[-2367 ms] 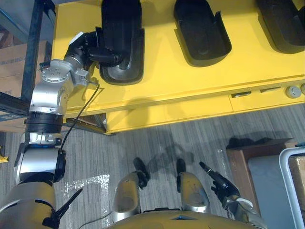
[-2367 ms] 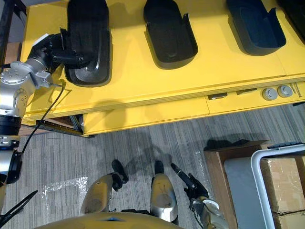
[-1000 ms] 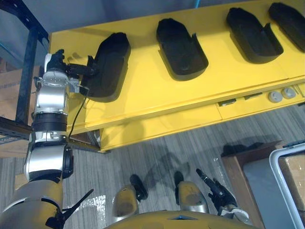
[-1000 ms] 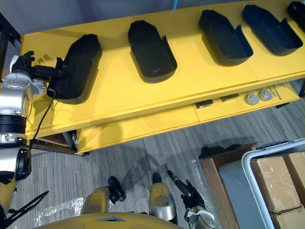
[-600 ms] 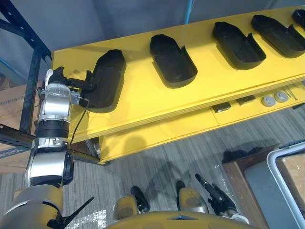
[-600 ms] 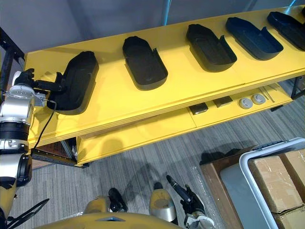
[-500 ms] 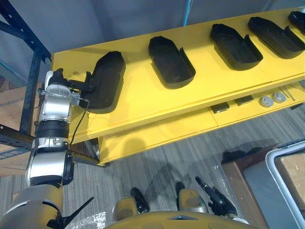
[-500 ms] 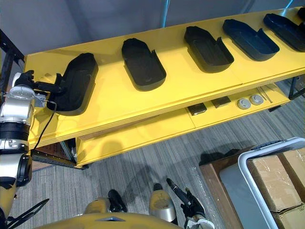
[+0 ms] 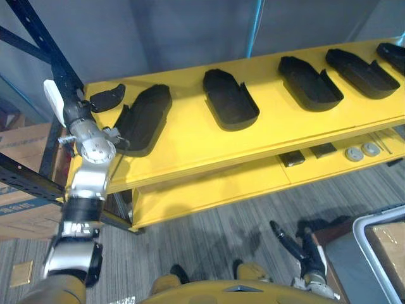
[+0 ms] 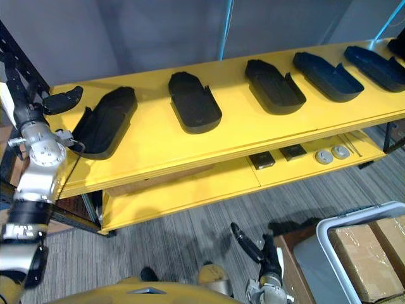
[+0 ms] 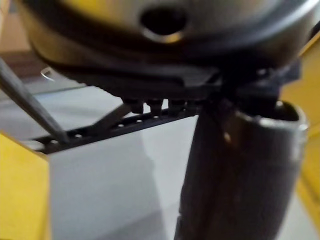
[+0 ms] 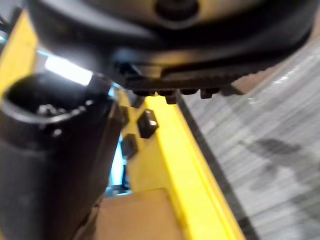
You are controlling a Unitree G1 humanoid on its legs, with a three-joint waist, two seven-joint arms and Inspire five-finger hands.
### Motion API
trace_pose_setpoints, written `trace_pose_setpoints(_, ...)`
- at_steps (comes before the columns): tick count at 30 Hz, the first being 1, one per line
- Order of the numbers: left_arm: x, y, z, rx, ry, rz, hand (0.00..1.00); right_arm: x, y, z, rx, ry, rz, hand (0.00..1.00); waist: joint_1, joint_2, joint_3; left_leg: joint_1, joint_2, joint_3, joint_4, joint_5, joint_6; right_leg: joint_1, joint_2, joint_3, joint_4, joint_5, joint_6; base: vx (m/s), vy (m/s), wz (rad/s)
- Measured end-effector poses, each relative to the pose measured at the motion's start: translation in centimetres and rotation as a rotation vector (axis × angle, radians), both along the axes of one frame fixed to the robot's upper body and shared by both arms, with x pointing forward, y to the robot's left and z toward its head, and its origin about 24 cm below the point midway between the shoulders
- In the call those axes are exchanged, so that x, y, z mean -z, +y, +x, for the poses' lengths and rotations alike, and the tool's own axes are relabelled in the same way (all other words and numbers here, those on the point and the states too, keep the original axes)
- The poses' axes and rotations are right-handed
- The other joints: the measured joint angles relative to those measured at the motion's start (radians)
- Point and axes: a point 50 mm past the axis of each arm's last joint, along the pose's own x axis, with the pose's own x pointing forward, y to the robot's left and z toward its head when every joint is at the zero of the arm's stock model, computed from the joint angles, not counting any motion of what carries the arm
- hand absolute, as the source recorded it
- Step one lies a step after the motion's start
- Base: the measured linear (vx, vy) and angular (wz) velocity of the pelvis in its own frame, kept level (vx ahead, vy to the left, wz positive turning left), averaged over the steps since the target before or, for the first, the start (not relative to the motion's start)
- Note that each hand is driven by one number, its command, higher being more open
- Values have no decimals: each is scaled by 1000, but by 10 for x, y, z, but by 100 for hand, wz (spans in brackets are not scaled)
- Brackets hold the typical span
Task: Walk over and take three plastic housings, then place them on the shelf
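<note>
On the yellow bench top (image 9: pixel 190 136) the black plastic housings (image 9: pixel 229 99) lie in a row, well apart. Bare yellow strips run between them, and a bare band runs along the bench top's front edge. At the bench top's left end a dark blue rack upright (image 9: pixel 47 50) stands close. My left hand's curved black thumb is over the back left corner beside the leftmost housing (image 9: pixel 147 117), crowding that corner. Behind the bench top rises a grey wall (image 9: pixel 190 31).

Yellow bench (image 10: pixel 158 142), black plastic housings (image 10: pixel 195 101) in a row on top, small parts (image 10: pixel 324 156) on lower ledge
</note>
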Motion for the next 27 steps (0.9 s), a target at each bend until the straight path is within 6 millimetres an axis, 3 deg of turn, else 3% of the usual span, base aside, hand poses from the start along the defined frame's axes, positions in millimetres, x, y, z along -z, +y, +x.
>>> trace_pose_setpoints(6,-21,-37,-37,221,-301,-50,100,-32,2,25,-22,-195,-51,100,-7,14,-25,65,-34,1,-121,55,4,26,0,-5,-10,0,0,-21,-4,2)
trace_pose_setpoints(10,-17,-49,-75,367,-395,-64,100,-85,7,42,-17,-452,-93,100,-13,36,-41,94,-47,0,-186,86,5,34,-4,-17,-12,0,0,-3,3,1)
trace_pose_setpoints(13,-2,-50,-93,398,-345,-64,100,-120,10,52,-64,-616,-128,100,-3,36,-42,91,-47,-17,-186,91,5,39,-4,-35,-13,0,1,-21,-2,18)
trace_pose_setpoints(14,12,-49,-101,406,-275,-61,100,-141,11,56,-87,-716,-155,100,8,33,-43,87,-47,-34,-186,97,6,46,-5,-52,-17,0,1,-24,-5,32)
trace_pose_setpoints(16,26,-46,-109,406,-198,-61,100,-157,11,61,-109,-797,-182,100,13,25,-55,73,-48,-64,-186,104,8,51,-5,-78,-27,0,1,-20,-14,45)
trace_pose_setpoints(18,43,-43,-120,441,-112,-102,100,-176,5,72,-125,-884,-233,100,44,7,-62,54,-51,-100,-186,117,11,53,-4,-114,-32,1,2,-20,-15,50)
trace_pose_setpoints(22,62,-37,-130,551,-26,-165,100,-200,-1,93,-131,-985,-288,100,91,0,-63,37,-64,-155,-186,131,21,68,-9,-163,-49,4,7,-34,7,43)
trace_pose_setpoints(27,64,-39,-133,698,-23,-181,100,-208,1,109,-154,-1022,-282,100,103,1,-62,13,-76,-187,-186,143,33,67,-16,-196,-63,6,11,-19,29,22)
